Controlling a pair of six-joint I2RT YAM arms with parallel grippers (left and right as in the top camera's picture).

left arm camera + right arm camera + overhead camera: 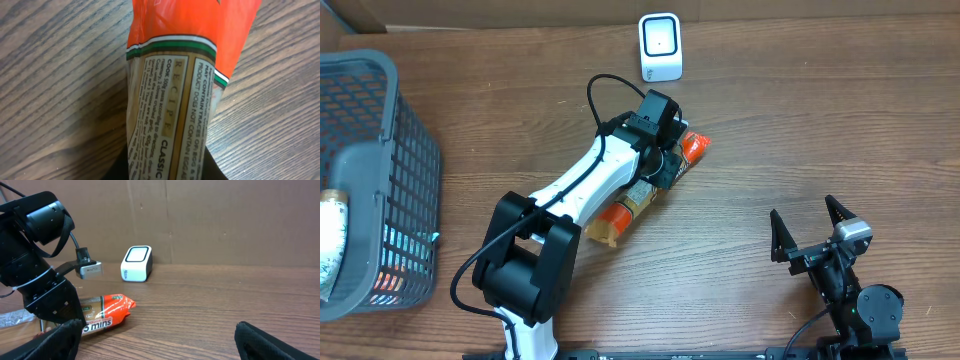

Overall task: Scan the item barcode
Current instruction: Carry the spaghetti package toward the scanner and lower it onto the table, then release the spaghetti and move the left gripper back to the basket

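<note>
Closest to the lens, the packet (pixel 175 100) is seen in the left wrist view, with its orange end far and its printed tan part near. It is laid aslant on the table (pixel 800 110), around the middle, and is clamped by the left gripper (pixel 665 160) near its orange end. The white scanner (pixel 661 46) is stood beyond it at the far edge, well apart. The right gripper (pixel 802 207) is held at the near right, fingers spread wide. A grey basket (pixel 370 160) is placed at the left.
</note>
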